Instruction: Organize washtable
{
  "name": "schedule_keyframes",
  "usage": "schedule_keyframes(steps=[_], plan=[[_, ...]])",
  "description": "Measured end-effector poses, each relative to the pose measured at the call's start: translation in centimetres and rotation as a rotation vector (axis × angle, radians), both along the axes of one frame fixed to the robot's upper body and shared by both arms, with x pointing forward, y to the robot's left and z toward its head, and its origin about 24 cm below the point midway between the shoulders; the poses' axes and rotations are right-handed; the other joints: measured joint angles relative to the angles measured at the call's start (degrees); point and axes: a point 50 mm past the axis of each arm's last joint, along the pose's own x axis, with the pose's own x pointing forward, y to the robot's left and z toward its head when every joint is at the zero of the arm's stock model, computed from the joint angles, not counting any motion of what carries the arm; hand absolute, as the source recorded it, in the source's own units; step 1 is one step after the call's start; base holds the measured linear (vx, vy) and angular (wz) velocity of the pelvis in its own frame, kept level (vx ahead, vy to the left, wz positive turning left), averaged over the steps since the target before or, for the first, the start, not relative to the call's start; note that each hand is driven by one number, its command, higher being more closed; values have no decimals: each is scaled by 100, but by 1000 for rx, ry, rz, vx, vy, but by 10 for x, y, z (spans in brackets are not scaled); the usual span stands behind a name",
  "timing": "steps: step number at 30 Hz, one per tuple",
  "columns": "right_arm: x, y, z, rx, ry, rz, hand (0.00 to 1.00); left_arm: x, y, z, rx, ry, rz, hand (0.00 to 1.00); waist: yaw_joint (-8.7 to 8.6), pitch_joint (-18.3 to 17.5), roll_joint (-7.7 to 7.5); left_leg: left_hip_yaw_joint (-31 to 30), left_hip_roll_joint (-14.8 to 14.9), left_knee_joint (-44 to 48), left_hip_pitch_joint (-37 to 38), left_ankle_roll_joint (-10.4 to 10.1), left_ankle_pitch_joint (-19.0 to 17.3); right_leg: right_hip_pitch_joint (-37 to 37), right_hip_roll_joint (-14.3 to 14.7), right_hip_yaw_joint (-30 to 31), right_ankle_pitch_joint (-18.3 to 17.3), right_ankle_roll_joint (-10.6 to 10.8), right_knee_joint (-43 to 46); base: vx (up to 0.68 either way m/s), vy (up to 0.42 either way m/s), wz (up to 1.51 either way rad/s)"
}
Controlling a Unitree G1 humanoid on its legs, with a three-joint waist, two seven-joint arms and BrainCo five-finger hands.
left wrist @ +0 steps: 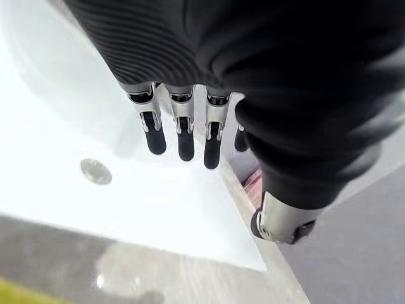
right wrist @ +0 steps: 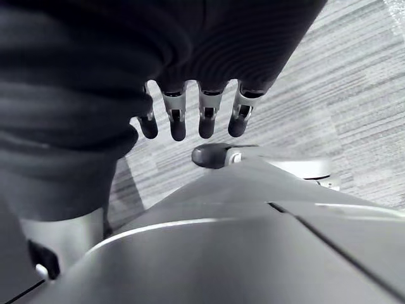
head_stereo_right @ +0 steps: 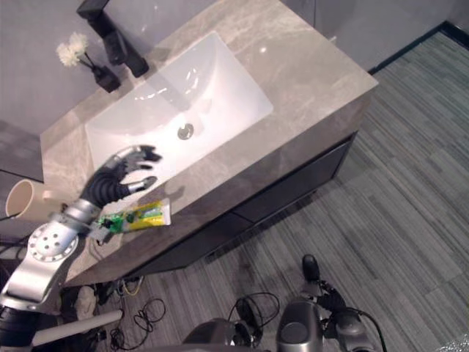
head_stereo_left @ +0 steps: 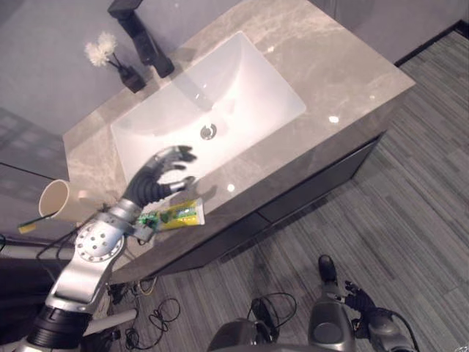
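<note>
Left fingers (left wrist: 185, 136): released, nearly straight and slightly spread, nothing between them and the thumb. You see them in the left wrist view hanging over the white basin (head_stereo_left: 245, 81), with the drain (head_stereo_left: 208, 131) just beyond their tips. No contact with the basin is visible.

Left hand (head_stereo_left: 157, 180): held over the basin's front-left corner, palm down, with the thumb near the front rim.

Toothpaste tube (head_stereo_left: 179, 214): yellow-green, lying flat on the narrow strip of bench (head_stereo_left: 330, 66) between the basin and the front edge. It sits just beside your left wrist, green end towards the arm. The hand is not holding it.

Cream cup (head_stereo_left: 58, 202): at the left end of the bench, apart from the tube. A thin yellow-ended item shows at its rim; you cannot tell what it is.

Behind the basin: a black faucet (head_stereo_left: 143, 40), and to its left a small dark vase (head_stereo_left: 132, 77) with white flowers (head_stereo_left: 100, 50).

Right hand (right wrist: 190, 38): low at your side, well away from the bench. Its fingers (right wrist: 205, 123) are released and empty above the grey striped floor (head_stereo_left: 410, 205).
</note>
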Motion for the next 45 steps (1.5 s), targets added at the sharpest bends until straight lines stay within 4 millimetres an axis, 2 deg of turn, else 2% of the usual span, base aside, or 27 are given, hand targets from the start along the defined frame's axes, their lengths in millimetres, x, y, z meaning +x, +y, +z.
schedule_keyframes(steps=[2,6,9,16,20,26,35,45], plan=[[-5,0,-1,4,4,-7,0,1,-2,10,44,-67,11,0,75,-59,-30,-11,3,22,-3,0,0,11,-1,-9,1,0,0,-21,0,4],[-10,3,-3,17,0,-21,0,-8,-4,30,129,-158,-19,0,96,-107,-111,-84,3,57,-23,1,1,49,-18,-51,2,-1,0,-25,8,8],[-15,3,-4,24,-3,-42,0,-15,-5,29,153,-155,-42,0,99,-129,-119,-85,-1,57,12,1,0,92,-24,-59,2,-1,0,-7,7,1],[-16,4,-4,26,-2,-43,0,-41,-2,-13,194,77,-104,0,110,-145,-122,-85,-5,61,7,1,0,83,-28,-60,4,2,0,-10,2,0],[-17,3,-5,25,4,-47,0,-49,-6,-28,206,164,-153,0,191,-146,-120,-77,-10,61,-16,1,-1,64,-29,-49,7,5,0,0,0,0],[-20,2,-6,38,21,-38,0,-54,-4,-38,266,193,-125,0,236,-204,-120,-59,-13,66,-88,0,0,-31,-26,-29,19,5,0,7,-2,-1],[-19,2,-6,31,19,-30,0,-55,5,-62,515,134,23,0,236,-201,-125,-68,-12,81,-130,2,-2,-33,-29,-30,18,5,0,-13,0,0],[-15,3,-4,2,5,15,0,-57,10,-71,665,131,1,0,221,-201,-124,-89,-11,73,-117,2,-3,-46,-28,-66,20,4,0,0,0,0]])
